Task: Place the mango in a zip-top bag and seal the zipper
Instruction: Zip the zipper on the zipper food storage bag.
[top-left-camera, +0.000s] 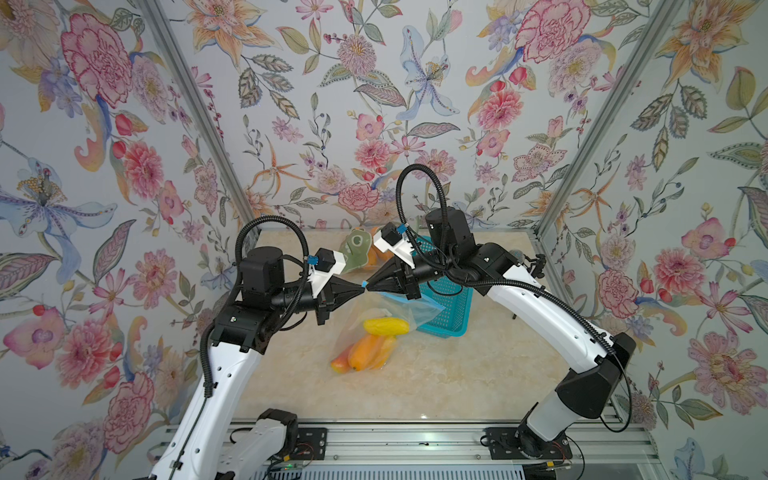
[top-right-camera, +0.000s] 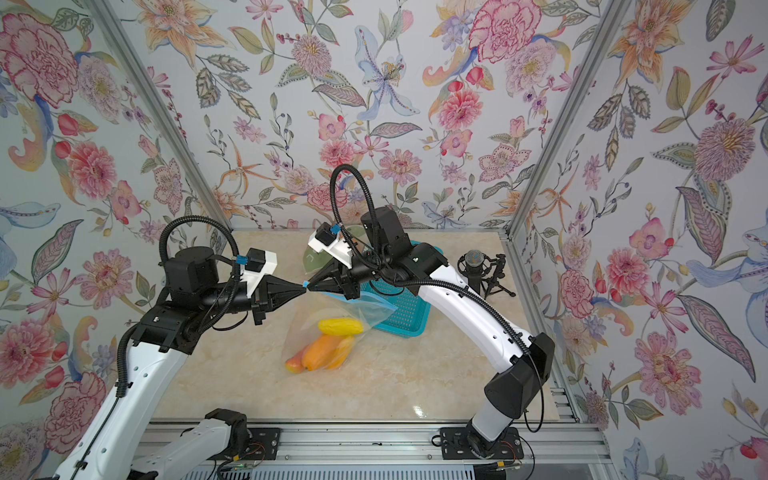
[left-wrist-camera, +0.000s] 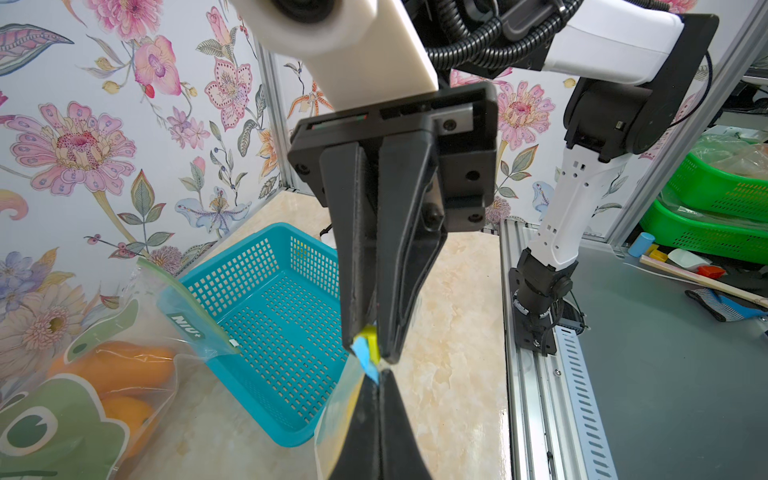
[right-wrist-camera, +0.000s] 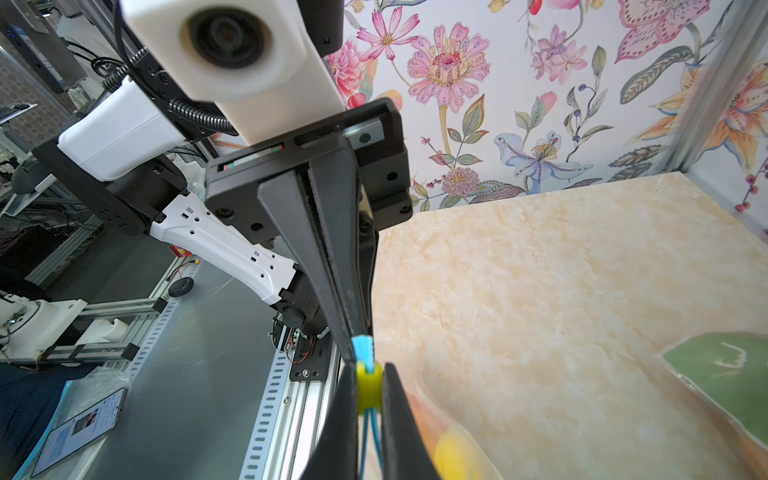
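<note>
Tabletop (top-left-camera: 457, 374), "NIU+" pouch (left-wrist-camera: 187, 323); left end effector (top-left-camera: 360, 289) tight on zip-top bag (top-left-camera: 401, 308), right end effector (top-left-camera: 371, 286) tight on slider (right-wrist-camera: 368, 384).

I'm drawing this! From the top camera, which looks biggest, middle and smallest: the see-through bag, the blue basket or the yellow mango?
In a top view:
1. see-through bag and blue basket, too alike to rank; the right arm hides part of the basket.
2. yellow mango, clearly smallest.

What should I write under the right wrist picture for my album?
Right gripper shut on the yellow slider, left gripper pinching the blue zipper strip.
</note>
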